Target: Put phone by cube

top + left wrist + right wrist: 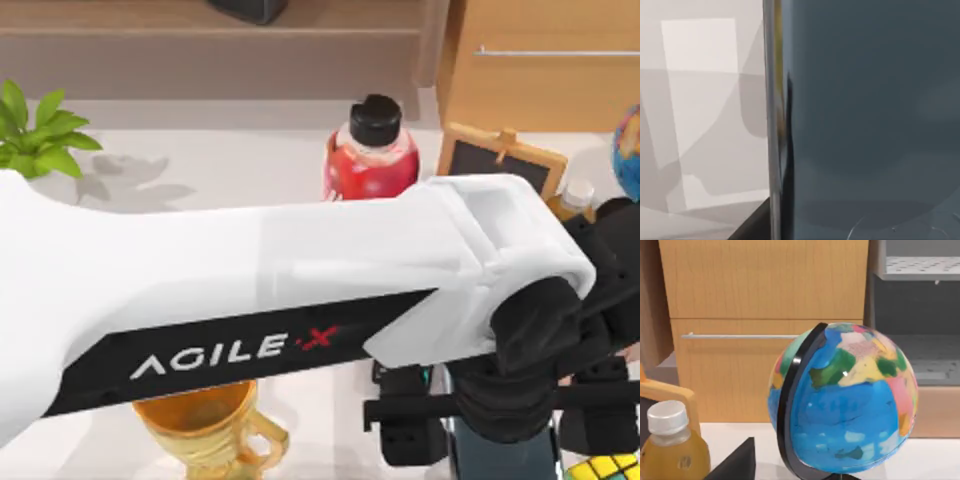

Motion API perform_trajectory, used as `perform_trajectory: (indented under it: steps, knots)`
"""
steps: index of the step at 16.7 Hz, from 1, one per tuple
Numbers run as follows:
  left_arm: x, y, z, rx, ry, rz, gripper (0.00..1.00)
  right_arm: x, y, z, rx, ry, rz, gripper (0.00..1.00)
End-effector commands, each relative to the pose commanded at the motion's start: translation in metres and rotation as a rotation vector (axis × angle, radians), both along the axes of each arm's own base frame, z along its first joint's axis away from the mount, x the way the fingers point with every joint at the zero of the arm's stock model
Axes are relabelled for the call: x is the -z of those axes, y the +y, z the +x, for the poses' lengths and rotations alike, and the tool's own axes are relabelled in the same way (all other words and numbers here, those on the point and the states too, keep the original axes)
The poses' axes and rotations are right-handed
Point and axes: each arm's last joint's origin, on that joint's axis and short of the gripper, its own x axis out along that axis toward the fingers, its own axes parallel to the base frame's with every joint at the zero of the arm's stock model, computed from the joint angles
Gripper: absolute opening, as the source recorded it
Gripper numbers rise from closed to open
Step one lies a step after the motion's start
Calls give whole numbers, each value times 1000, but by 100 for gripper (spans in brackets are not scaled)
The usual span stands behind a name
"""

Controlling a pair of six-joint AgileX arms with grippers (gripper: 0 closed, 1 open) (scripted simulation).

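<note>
The phone [505,450] lies directly beneath the left gripper [500,415], a slate blue-grey strip visible between the gripper's dark finger blocks at the lower edge of the top view. In the left wrist view the phone [870,125] fills the field at very close range, its bright metal edge running vertically against the pale surface [705,125]. Whether the left gripper is clenched on the phone or released cannot be told: the wrist housing covers the fingertips.

The cube [605,467] sits just beside the gripper, toward the right side of the surface, cut off by the picture's corner. Phone and cube appear near each other, so the placing step is judged well advanced.

Procedure for the step in hand: keep the phone flat and lower it until it rests fully on the surface. Keep a small gap between the phone and the cube so the cube is not pushed. Release only when the phone is supported, then lift straight up.

Hidden or unclear: the left arm spans the top view and conceals most of the surface. A dark object with teal touches [425,375] shows only as a sliver behind the gripper. A gold cup [205,425], a red bottle [370,160] and a small chalkboard [500,160] stand farther off.

The right arm is parked at the right side, its camera facing a globe [845,400] and a yellow bottle [670,445].
</note>
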Motion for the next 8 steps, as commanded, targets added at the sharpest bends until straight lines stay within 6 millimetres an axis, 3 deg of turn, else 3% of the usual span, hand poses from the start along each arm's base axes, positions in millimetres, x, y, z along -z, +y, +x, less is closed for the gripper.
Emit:
perform_trajectory:
  steps: [8]
  knots:
    - [-13, -2, -2, 6, -23, -74, 0, 0, 0, 0, 0, 0, 0, 100]
